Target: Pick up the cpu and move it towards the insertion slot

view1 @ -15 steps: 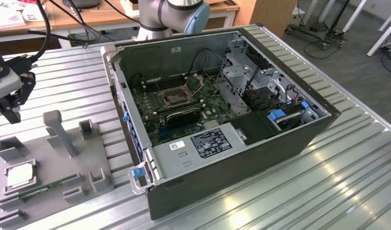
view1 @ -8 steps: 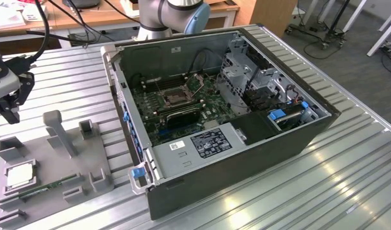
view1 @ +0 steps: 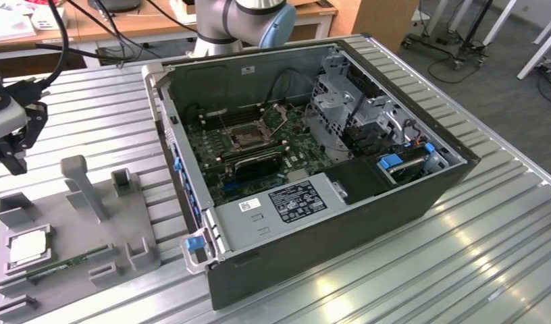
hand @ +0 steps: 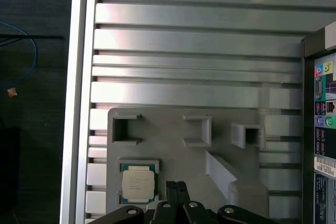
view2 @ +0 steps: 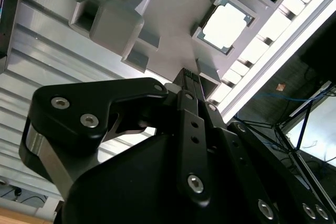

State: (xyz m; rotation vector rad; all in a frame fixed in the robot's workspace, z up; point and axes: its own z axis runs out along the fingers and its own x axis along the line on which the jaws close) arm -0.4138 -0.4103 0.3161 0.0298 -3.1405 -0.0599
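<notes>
One cpu (hand: 138, 184) is shown lying flat, face up, in a square recess of the grey fixture (hand: 163, 129). Being square, it presents no long axis, and its edges run parallel to the recess. One gripper (hand: 177, 186), fingers pressed together and holding nothing, hangs just beside it. One insertion slot (view1: 250, 138) is seen inside the open computer case (view1: 348, 223), well apart across bare slatted table (view1: 105, 115).
</notes>
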